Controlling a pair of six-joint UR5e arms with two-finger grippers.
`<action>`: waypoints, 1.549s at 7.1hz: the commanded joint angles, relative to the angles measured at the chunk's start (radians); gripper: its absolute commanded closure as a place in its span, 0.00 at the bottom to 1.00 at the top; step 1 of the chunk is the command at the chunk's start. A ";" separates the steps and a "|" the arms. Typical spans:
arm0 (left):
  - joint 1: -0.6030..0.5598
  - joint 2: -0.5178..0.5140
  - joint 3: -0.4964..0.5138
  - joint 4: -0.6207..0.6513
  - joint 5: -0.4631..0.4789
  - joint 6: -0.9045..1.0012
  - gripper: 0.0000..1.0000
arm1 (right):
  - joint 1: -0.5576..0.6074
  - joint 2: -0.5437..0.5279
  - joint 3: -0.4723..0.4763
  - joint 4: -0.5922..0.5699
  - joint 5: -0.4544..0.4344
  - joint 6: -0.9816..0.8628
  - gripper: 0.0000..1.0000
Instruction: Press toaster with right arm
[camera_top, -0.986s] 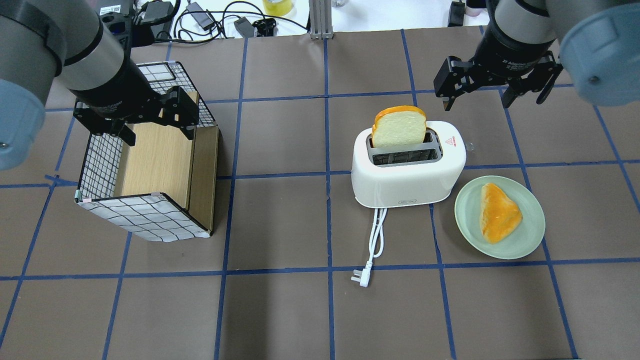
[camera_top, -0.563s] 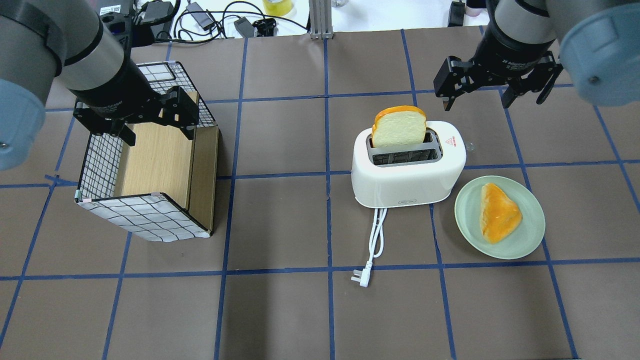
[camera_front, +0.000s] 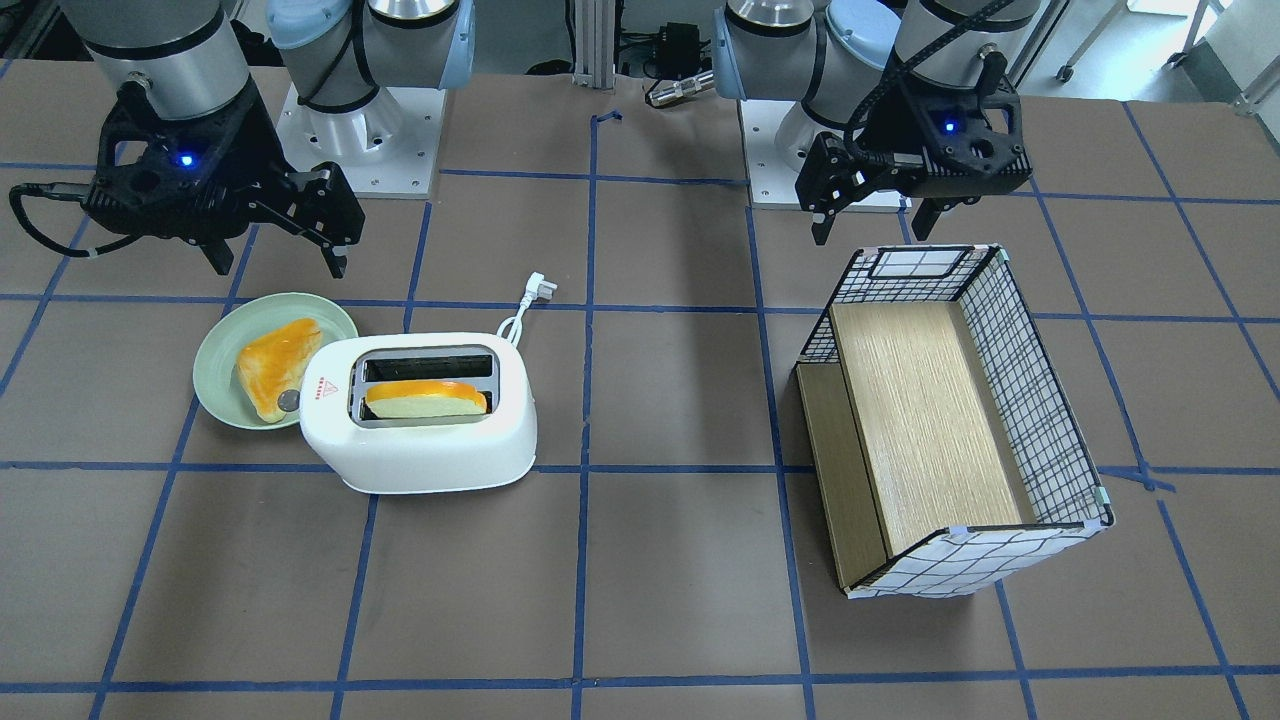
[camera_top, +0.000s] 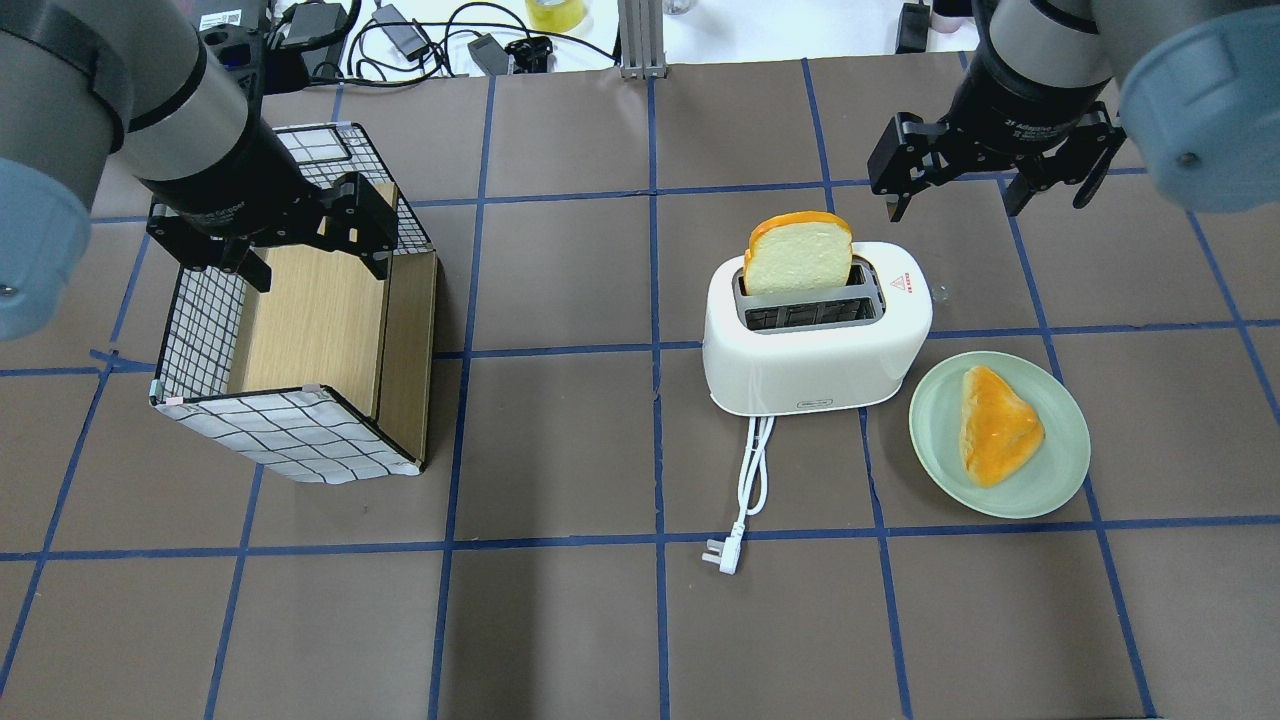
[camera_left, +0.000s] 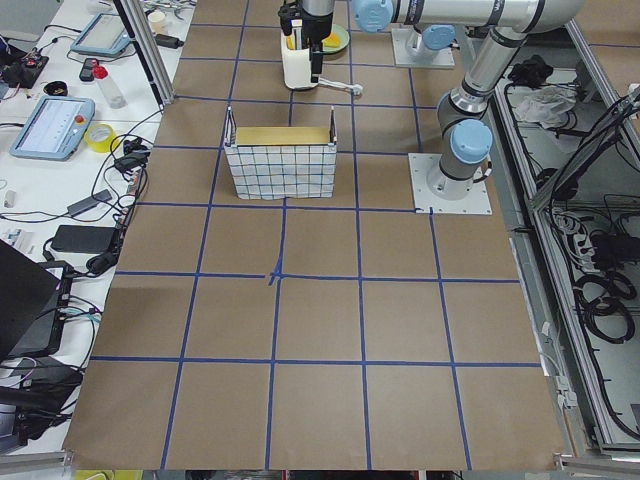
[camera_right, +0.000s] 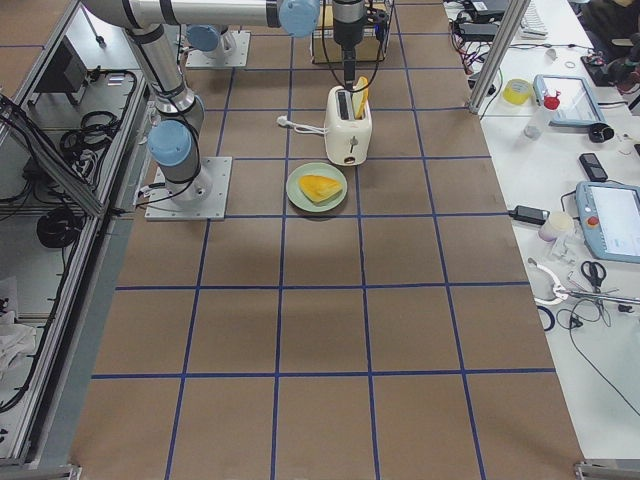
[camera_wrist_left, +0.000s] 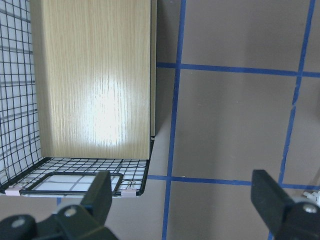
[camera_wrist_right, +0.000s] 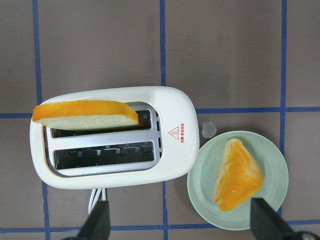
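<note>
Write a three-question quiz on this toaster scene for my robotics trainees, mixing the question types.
1. True or false: the right gripper is touching the toaster.
2. Which slot holds the bread slice? A) the one nearer the robot B) the one farther from the robot C) neither
3. Fill in: the orange wedge lies on a green ____.
Key: 1 false, it hangs open, apart from the toaster. 2 B. 3 plate.
</note>
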 joint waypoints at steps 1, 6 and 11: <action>0.000 0.000 0.000 0.000 0.000 0.000 0.00 | 0.000 0.000 0.000 0.000 -0.001 0.000 0.00; 0.000 0.000 0.000 0.000 0.000 0.000 0.00 | -0.021 0.003 -0.003 -0.030 -0.011 -0.134 0.00; 0.000 0.000 0.000 0.000 0.000 0.000 0.00 | -0.282 0.038 0.011 -0.066 0.138 -0.358 0.92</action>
